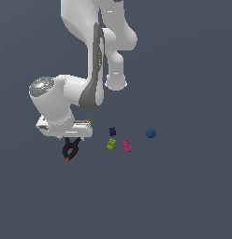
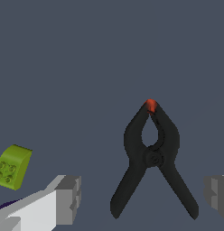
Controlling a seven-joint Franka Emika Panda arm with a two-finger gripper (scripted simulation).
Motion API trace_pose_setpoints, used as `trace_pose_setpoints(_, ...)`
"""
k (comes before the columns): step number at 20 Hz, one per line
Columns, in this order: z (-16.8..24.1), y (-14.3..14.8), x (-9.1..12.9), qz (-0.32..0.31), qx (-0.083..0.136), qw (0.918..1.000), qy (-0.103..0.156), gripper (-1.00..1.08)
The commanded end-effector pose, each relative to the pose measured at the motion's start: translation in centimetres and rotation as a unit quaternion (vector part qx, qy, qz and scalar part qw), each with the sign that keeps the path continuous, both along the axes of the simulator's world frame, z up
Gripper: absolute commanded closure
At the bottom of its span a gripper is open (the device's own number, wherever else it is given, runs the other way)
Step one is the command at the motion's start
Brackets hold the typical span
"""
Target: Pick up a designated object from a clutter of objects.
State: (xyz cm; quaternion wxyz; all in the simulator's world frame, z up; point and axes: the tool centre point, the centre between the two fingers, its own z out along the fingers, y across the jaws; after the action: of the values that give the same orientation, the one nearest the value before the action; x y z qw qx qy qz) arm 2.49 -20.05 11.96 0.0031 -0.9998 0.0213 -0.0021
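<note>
Hovering over the black clamp (image 2: 152,158), the pincer (image 2: 143,198) has its fingers (image 2: 68,198) spread apart, one to each side of the clamp's splayed handles, neither touching. The clamp lies flat on the desk (image 1: 183,196), its red tip pointing away from the wrist, well apart from the green brick (image 1: 111,144), pink brick (image 1: 126,145), purple brick (image 1: 112,131) and blue ball (image 1: 151,133). The risk I see: closing across the spread handles could squeeze them together, and the tapered, springy legs might slide out from between the fingers. A descent stopping too high could also clip only the top edges, tipping or spinning the clamp.
</note>
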Motion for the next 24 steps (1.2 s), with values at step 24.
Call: trace_pose_setpoints(24,-9.0,-3.5,-1.5,0.004,-0.003,1.0000,0.002,-0.92)
